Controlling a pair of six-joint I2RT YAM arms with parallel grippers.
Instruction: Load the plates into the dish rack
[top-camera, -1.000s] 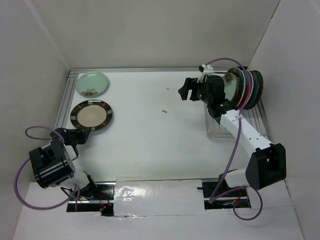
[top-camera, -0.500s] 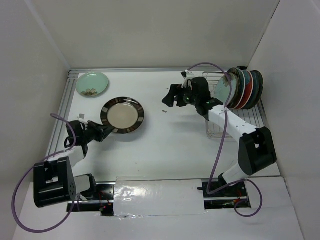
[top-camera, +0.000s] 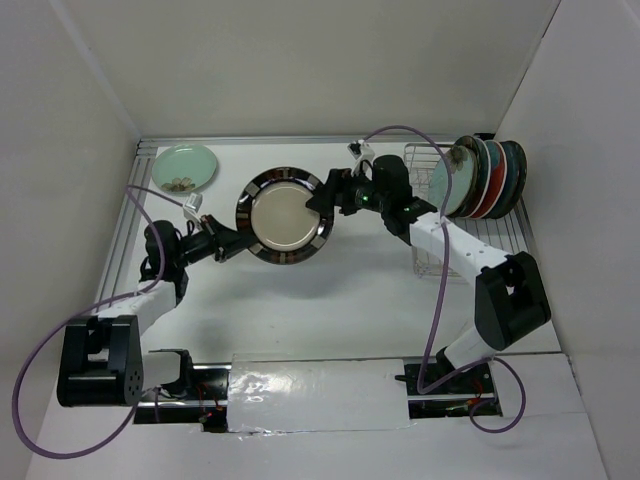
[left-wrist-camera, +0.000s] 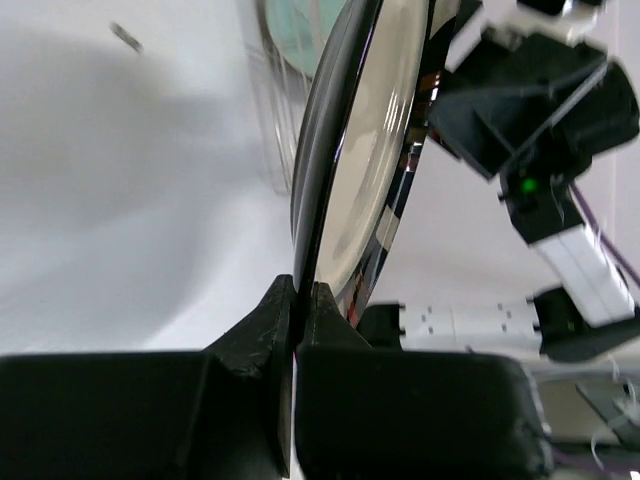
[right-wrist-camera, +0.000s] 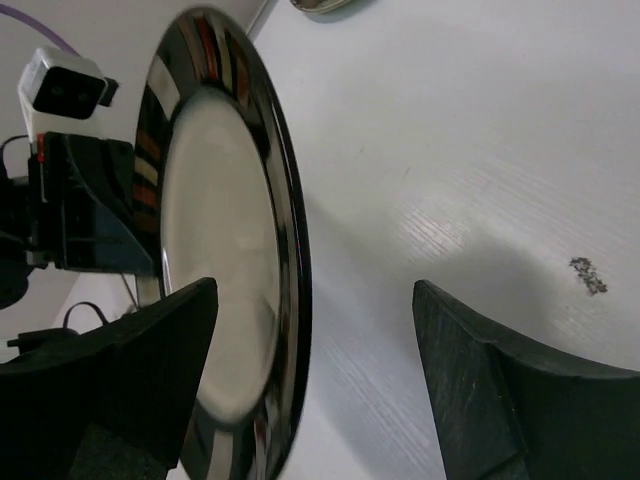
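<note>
Over the middle of the worktop (top-camera: 330, 300), the cream plate with the dark striped rim (top-camera: 287, 215) is hanging tilted, clear of the surface, between my two arms. My left jaws are pinching its left-hand rim, pressed tight on the ceramic in the left wrist view. My right jaws are standing spread, one finger to each side of the opposite rim, not yet closing on it.

I am judging this to be a handover, with the plate passing from left to right on its way to the dish rack (top-camera: 440, 262). That rack is sitting at the right edge, with a row of other plates (top-camera: 487, 178) already standing at its far end. Next, the right jaws are needing to close squarely on the rim before the left ones let go, since a slanted bite could let the glazed plate slip.

One mint green plate (top-camera: 186, 168) is lying flat in the far left corner, waiting. White walls are enclosing the white worktop on three sides, and a small dark speck (right-wrist-camera: 588, 275) is lying on it.
</note>
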